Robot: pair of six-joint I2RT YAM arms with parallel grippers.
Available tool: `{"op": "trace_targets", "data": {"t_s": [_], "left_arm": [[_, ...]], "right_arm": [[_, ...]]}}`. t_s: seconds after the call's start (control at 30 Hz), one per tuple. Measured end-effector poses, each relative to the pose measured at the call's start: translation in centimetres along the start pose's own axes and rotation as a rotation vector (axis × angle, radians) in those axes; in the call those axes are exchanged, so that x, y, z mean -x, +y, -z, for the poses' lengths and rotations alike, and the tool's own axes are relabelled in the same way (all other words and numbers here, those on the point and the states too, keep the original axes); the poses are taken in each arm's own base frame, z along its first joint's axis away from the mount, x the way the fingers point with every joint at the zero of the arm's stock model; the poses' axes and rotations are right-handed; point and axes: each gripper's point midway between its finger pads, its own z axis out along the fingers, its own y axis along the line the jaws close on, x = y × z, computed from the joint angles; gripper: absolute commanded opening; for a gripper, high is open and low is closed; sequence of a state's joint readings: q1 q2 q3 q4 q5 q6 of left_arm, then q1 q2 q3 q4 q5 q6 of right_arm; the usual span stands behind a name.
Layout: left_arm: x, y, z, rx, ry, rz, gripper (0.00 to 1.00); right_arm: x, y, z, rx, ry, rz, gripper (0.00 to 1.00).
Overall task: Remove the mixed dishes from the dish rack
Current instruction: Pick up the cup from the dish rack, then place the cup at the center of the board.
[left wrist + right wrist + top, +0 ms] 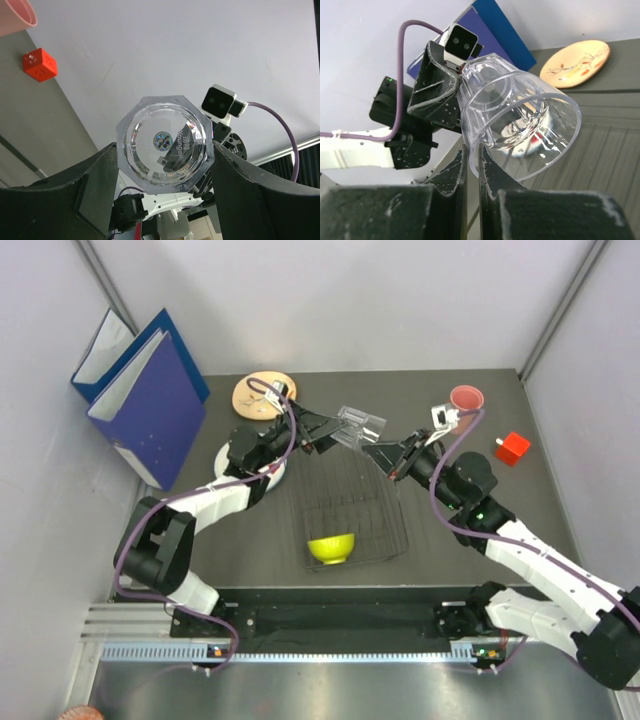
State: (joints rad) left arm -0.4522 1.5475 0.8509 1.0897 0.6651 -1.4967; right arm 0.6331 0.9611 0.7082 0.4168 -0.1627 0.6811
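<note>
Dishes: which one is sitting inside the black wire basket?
The lime-yellow bowl, in the dish rack. The clear glass is held in the air, and the pink cup and tan plate sit outside it.

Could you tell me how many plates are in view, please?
2: the tan patterned plate far back, and a white plate just nearer, largely covered by the left arm.

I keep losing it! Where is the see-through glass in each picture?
Top view: the glass is in the middle, held up between the two arms.
Left wrist view: dead centre, its bottom facing the camera.
Right wrist view: centre, tipped sideways.
Landmark: the tan plate, in the top and right wrist views only.
</note>
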Motion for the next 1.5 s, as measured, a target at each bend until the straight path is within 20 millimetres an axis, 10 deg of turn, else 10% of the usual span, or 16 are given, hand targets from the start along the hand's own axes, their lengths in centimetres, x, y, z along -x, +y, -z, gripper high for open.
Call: {"op": "trace_targets", "data": {"t_s": [0.17, 0.37, 0.53, 0.67, 0.8, 1.1, 1.5], "left_arm": [[0.0, 1.5, -0.2, 0.084, 0.018, 0.011, 0.99], [3.5, 3.5, 0.0, 0.341, -0.060, -0.151, 0.99], [7.1, 4.8, 2.1, 0.602, -0.210, -0.224, 0.99], [7.5, 7.5, 5.9, 0.817, -0.294, -0.211, 0.99], [7.0, 9.9, 9.2, 0.967, -0.339, -0.189, 0.99], [6.5, 11.6, 11.3, 1.073, -0.362, -0.157, 0.99], [5.8, 12.8, 12.7, 1.137, -0.363, -0.145, 0.99]], "right_arm": [[-0.1, -1.5, 0.6, -0.108, 0.031, 0.020, 0.00], [7.5, -6.2, 2.4, -0.543, -0.066, 0.108, 0.00], [11.8, -16.4, 7.3, -1.001, -0.119, 0.105, 0.00], [8.9, -23.8, 13.6, -1.315, -0.027, 0.012, 0.00], [5.3, -26.8, 16.2, -1.430, 0.076, -0.099, 0.00], [-1.0, -32.2, 15.8, -1.529, 0.292, -0.212, 0.00], [2.0, -36.1, 10.6, -1.524, 0.253, -0.200, 0.00]]}}
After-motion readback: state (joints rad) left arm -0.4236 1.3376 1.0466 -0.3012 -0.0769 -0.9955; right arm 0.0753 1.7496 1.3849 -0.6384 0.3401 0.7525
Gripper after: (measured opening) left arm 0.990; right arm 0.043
